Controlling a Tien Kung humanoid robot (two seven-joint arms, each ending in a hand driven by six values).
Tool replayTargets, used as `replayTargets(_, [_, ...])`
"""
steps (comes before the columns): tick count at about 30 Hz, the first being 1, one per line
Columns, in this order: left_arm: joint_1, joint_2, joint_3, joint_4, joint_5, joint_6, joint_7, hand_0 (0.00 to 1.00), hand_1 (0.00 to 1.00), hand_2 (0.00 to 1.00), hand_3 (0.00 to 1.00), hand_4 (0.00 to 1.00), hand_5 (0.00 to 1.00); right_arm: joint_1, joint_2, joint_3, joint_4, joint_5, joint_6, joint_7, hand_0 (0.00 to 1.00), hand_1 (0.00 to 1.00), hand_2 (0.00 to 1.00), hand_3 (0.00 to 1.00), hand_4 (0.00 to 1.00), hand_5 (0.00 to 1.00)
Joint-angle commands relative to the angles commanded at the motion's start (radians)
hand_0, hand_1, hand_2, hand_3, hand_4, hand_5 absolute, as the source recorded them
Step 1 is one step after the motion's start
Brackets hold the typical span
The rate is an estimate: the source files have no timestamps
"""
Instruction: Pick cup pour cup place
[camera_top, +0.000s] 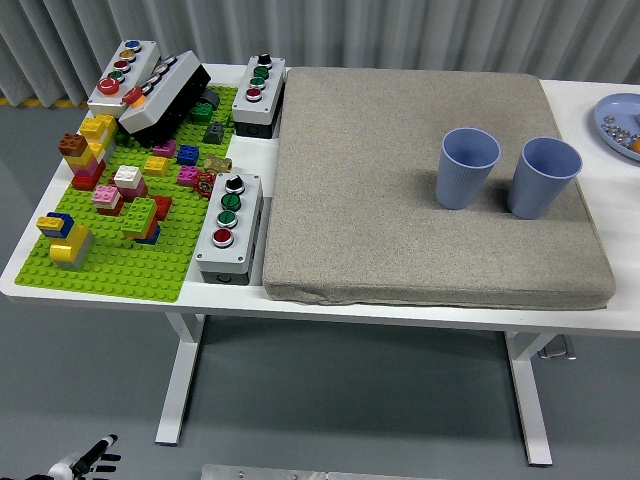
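Two blue cups stand upright on the grey mat (420, 190), toward its right side and about midway between near and far. The left cup (467, 167) and the right cup (543, 177) sit just beside each other without touching, the right one close to the mat's right edge. Both show open mouths, and what is inside cannot be made out.

The mat covers most of the white desk (600, 110). At the far right edge of the desk lies one blue plate (618, 120), cut off by the frame, holding a few small bits.

On the left end of the desk sits one green brick baseplate (115, 262) carrying many coloured bricks. Four button boxes are there: one grey box (123, 73) at the far left corner, one black box (166, 97) leaning beside it, one box (259, 94) at the mat's far left corner, and one box (229, 226) against the mat's left edge, nearer.

Only the left hand (88, 463) shows, low at the bottom left corner, below the desk and well apart from both cups. Its fingers seem loosely spread and hold nothing, though it is small and partly cut off.
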Motion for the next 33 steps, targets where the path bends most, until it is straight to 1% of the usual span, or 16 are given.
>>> replayTargets(3, [0.000,-0.002,0.004,0.000,-0.002,-0.001,0.000,0.864,0.828,0.832,0.751,0.630,0.982,-0.009,0.010,0.004,-0.002,-0.015,-0.015,0.009,0.768,0.673,0.654,0.696,0.799,0.998])
replayTargets(10, [0.003,-0.007,0.012,0.000,-0.010,-0.002,0.002,0.864,0.828,0.832,0.751,0.630,0.982,-0.028,0.023,0.012,-0.002,-0.032,-0.009,0.010,0.771,0.677,0.661,0.703,0.800,0.998])
replayTargets(23, [0.008,-0.013,-0.005,0.000,-0.010,-0.008,0.008,0.863,0.828,0.832,0.752,0.629,0.982,-0.023,0.021,0.007,0.004,-0.026,-0.007,0.012,0.778,0.680,0.662,0.709,0.795,0.998])
replayTargets(25, [0.009,-0.012,0.017,0.000,-0.027,-0.016,0.016,0.863,0.828,0.832,0.752,0.629,0.982,-0.020,0.023,-0.002,0.004,-0.024,-0.006,0.012,0.778,0.680,0.662,0.709,0.795,0.998])
replayTargets(26, [0.010,-0.013,-0.003,0.000,-0.006,-0.017,0.028,0.863,0.828,0.835,0.752,0.629,0.982,-0.018,0.024,-0.010,0.004,-0.024,-0.005,0.011,0.781,0.681,0.663,0.711,0.794,0.998])
replayTargets(28, [0.013,-0.015,-0.028,0.000,0.019,-0.017,0.037,0.863,0.828,0.835,0.752,0.629,0.982,-0.017,0.024,-0.018,0.005,-0.022,-0.004,0.011,0.781,0.681,0.663,0.711,0.794,0.998])
replayTargets(33, [0.026,-0.021,-0.079,0.000,0.057,-0.007,0.043,0.861,0.828,0.837,0.752,0.629,0.981,-0.017,0.024,-0.029,0.006,-0.018,-0.001,0.011,0.782,0.682,0.663,0.711,0.794,0.998])
